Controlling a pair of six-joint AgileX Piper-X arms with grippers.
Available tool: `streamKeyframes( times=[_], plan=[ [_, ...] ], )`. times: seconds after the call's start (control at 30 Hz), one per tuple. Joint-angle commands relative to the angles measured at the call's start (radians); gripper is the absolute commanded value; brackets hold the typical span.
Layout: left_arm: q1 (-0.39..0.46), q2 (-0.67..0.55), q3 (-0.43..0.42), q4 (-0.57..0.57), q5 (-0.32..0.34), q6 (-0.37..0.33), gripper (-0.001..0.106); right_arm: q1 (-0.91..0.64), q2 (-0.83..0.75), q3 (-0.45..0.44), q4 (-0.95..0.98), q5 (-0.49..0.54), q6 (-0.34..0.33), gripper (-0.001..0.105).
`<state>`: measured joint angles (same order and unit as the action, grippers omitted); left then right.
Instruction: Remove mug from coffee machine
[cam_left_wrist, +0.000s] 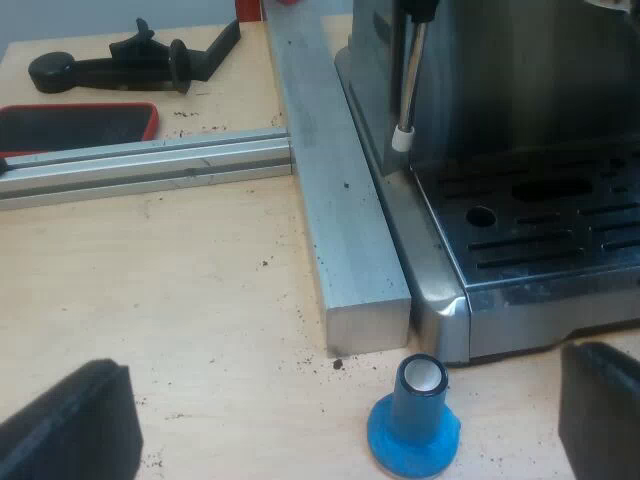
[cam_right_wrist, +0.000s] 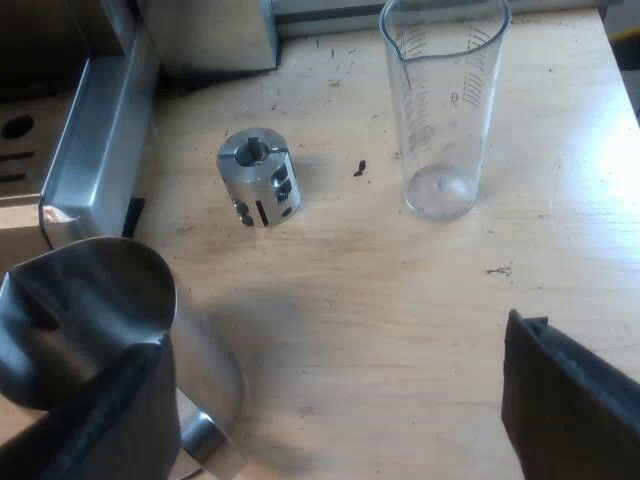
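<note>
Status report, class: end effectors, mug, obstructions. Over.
Left end effector open above blue tamper. Right end effector open beside metal mug. Mug on table, off drip tray. Measuring glass, metal coupling close by.

Round plastic tamper (cam_left_wrist: 413, 430): blue, white core. Pale wooden tabletop (cam_left_wrist: 200, 280): tan, dark specks. Shiny steel mug (cam_right_wrist: 90, 290): mirror silver. Clear measuring glass (cam_right_wrist: 445, 110): transparent, faint graduation lines. Flat tray (cam_left_wrist: 75, 128): black, red rim.
</note>
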<state>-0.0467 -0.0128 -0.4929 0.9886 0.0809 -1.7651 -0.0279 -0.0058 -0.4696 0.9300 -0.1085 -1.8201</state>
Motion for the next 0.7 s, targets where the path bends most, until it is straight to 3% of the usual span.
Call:
streamKeyframes(
  times=[0.03, 0.7],
  plan=[
    [0.000, -0.138, 0.000, -0.015, 0.005, -0.009, 0.086, -0.002, -0.045, -0.005, -0.003, -0.007, -0.009, 0.069],
    [0.000, -0.138, 0.010, -0.032, 0.027, -0.010, 0.086, -0.002, -0.045, -0.005, -0.003, -0.007, -0.009, 0.069]
  ],
)
